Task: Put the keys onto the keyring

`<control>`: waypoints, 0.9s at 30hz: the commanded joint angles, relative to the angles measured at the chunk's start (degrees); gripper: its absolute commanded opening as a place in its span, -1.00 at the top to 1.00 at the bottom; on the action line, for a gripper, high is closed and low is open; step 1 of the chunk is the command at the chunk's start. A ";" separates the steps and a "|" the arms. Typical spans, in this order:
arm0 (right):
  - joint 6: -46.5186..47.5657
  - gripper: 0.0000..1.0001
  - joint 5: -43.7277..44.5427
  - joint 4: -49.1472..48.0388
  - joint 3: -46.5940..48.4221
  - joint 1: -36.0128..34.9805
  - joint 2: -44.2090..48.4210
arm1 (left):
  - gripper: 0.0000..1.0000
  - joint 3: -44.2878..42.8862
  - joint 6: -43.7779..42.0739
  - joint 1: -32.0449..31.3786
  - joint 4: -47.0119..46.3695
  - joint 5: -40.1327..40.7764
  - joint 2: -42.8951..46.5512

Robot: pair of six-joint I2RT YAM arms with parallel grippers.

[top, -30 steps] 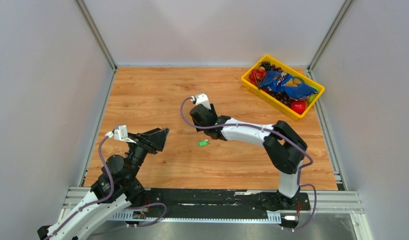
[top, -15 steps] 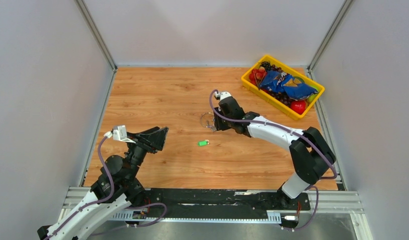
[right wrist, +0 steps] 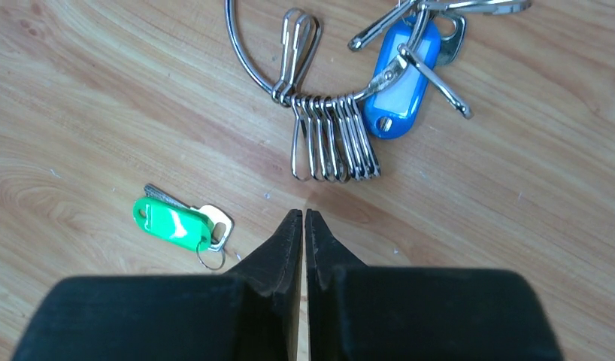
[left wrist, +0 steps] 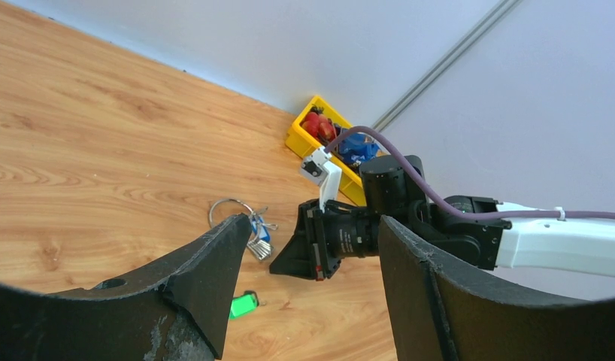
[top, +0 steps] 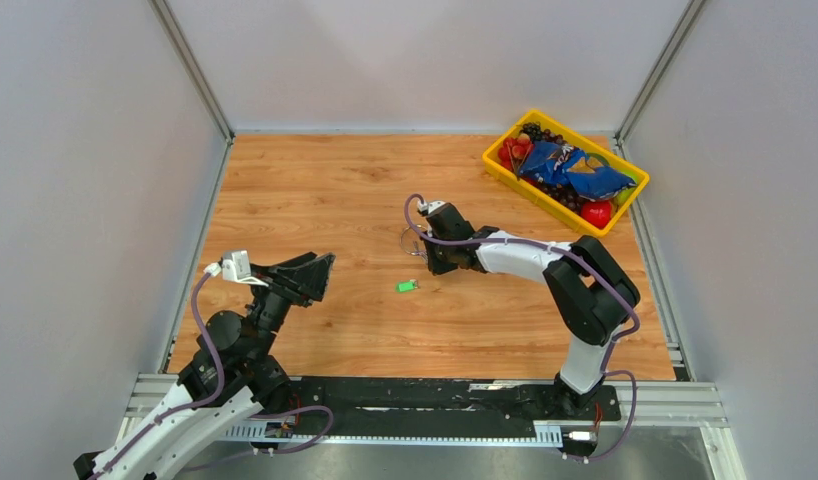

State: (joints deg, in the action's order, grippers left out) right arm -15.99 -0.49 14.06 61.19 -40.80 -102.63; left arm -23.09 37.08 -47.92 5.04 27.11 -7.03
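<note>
The green tag [right wrist: 173, 220] has a pale window and the blue tag [right wrist: 401, 83] a white one, but no writing can be made out on either. The print on the bag [top: 575, 172] in the yellow bin [top: 505, 172] is too small to read. The green tag and its key lie alone on the table [top: 315, 190], just left of the right claw [right wrist: 304, 214] and apart from the keyring [right wrist: 248, 56]. The keyring lies just beyond the claw's tips with a bunch of wire clips [right wrist: 331, 139] on it; the blue tag touches the clips, with metal keys [right wrist: 456, 34] beside it. The right claw hangs low, its fingers a thin slit apart with nothing between them. The left claw [left wrist: 313, 226] is spread wide and empty, raised well apart from the keys. Red fruit [top: 597, 212] also sits in the bin, at its left and near corners
</note>
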 commanded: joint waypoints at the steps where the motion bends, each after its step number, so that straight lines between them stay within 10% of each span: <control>1: -0.44 0.87 2.75 -0.84 3.15 -0.07 -0.90 | -0.48 -2.06 -1.08 0.03 0.89 0.57 1.02; 13: -1.33 0.79 6.90 -0.80 5.99 -0.07 -4.73 | -0.50 -2.22 -1.67 0.02 1.67 1.34 1.52; 20: -1.33 0.19 10.28 -0.88 6.65 -0.07 -5.62 | -0.51 -2.16 -1.81 0.04 1.72 1.63 1.74; 27: -0.49 0.13 8.88 -1.57 6.92 -0.15 -5.65 | -0.52 -1.76 -1.55 0.04 1.31 1.59 1.74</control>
State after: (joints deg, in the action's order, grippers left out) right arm -16.82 8.05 13.87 66.06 -40.80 -107.70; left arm -23.09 36.67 -47.92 6.96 28.60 -5.78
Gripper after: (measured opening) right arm 0.440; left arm 0.753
